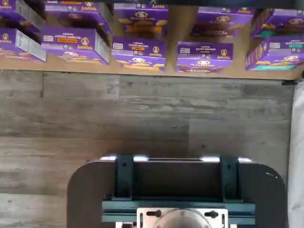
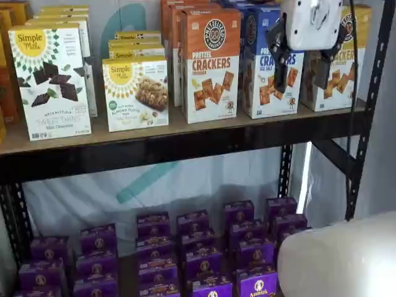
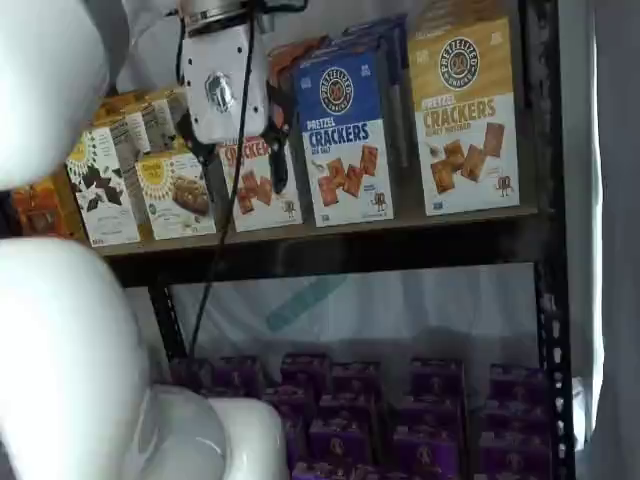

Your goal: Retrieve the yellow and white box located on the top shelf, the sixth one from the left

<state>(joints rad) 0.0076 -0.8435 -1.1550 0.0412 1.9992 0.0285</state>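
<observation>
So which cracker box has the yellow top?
The yellow and white box at the row's right end on the top shelf; its neighbours are blue and orange.

Looks like a mock grocery aisle set up in a lab. A black metal rack with a wooden top shelf (image 2: 185, 127) holds rows of cracker cartons (image 2: 211, 62) facing out, purple snack boxes (image 2: 204, 260) sit stocked below, and a white sheet (image 2: 185, 185), probably plastic, hangs behind instead of a wall.
</observation>
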